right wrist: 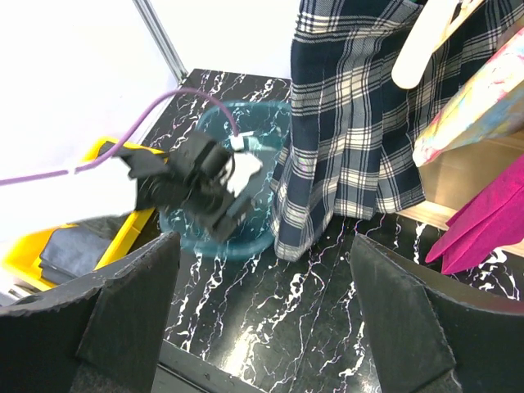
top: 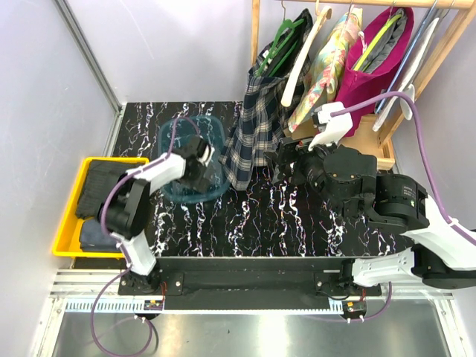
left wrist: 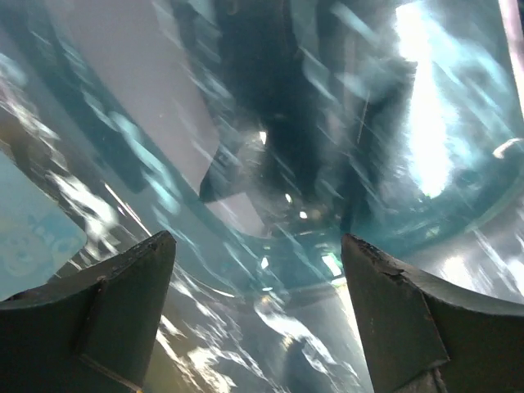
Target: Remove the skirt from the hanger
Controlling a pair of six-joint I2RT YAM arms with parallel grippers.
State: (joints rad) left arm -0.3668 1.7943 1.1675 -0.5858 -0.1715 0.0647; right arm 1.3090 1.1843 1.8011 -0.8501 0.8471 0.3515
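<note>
The large pleated navy plaid skirt (top: 256, 126) hangs on the thin dark green plastic hanger (top: 282, 37) at the wooden rack (top: 255, 37), so the right gripper (top: 277, 165) faces its hem, fingers spread ready to grasp, while the left gripper (top: 199, 158) hovers, fingers apart, above the translucent teal basin (top: 167, 141).

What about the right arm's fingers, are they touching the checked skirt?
Apart. The right wrist view shows the fingers spread open, with bare marble table visible between them and the skirt hanging farther ahead.
</note>
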